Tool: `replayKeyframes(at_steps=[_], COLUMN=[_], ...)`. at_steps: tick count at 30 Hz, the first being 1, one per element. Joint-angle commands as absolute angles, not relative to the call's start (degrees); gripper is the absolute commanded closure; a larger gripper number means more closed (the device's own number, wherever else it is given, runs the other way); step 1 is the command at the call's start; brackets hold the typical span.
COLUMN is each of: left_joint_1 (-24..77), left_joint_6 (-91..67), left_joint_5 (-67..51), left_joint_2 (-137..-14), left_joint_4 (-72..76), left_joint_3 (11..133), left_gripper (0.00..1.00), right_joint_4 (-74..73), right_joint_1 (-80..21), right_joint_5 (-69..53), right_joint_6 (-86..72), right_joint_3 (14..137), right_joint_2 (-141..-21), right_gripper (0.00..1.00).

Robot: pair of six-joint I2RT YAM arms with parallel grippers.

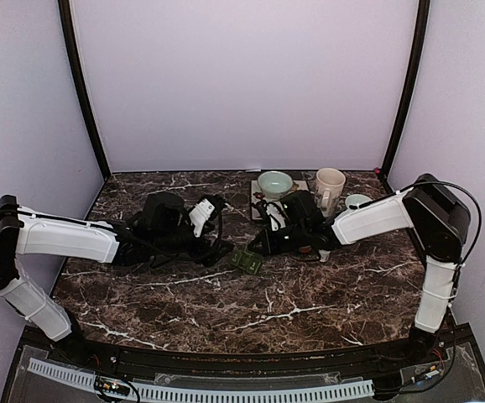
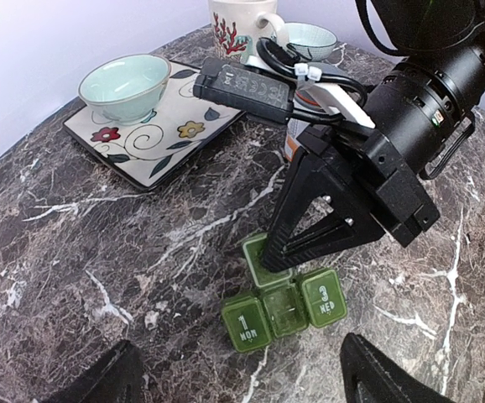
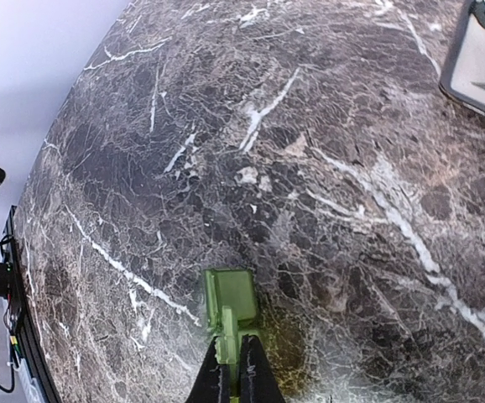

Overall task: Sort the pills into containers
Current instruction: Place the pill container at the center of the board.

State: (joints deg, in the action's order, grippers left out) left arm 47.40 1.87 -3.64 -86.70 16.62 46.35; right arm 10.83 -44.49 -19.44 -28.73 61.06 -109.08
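Left gripper: jaws wide apart, holding nothing, just to the left of the box. Box sits mid-table between both grippers. MON and WED lids down, middle lid flipped up. Right gripper: fingers together, pinched on that lid's edge. Behind: bowl on floral tray, mug to its right.

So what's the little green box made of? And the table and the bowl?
The green box looks like plastic: see-through green and smooth, with pale lettering on the lids. The table looks like polished marble, dark brown with white veins, though it could be a printed top. The bowl seems to be glazed ceramic: pale green and shiny.
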Motion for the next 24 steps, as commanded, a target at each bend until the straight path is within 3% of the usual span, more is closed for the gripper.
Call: replayKeyframes(at_steps=[1, 4, 18, 24], left_joint_1=[47.02, 46.96, 46.97, 46.98], left_joint_6=[1.23, 1.23, 0.87, 0.70], left_joint_5=[-3.95, -4.05, -3.91, -3.20], left_joint_2=[-86.99, -87.01, -86.75, -86.37], left_joint_4=[17.28, 16.98, 17.64, 17.78], left_joint_3=[47.05, 47.00, 45.85, 45.75], left_gripper=[0.16, 0.16, 0.16, 0.16], right_joint_4=[13.96, 12.26, 10.70, 9.00], right_joint_1=[-44.30, -44.29, -44.22, -44.25], right_joint_5=[-18.31, -17.27, -13.81, -12.48], right_joint_6=[-32.17, -31.29, -26.96, -24.83], right_joint_3=[59.77, 60.55, 59.53, 59.76], right_joint_2=[-110.08, -110.71, -108.24, -105.69], right_gripper=[1.00, 1.00, 0.68, 0.62])
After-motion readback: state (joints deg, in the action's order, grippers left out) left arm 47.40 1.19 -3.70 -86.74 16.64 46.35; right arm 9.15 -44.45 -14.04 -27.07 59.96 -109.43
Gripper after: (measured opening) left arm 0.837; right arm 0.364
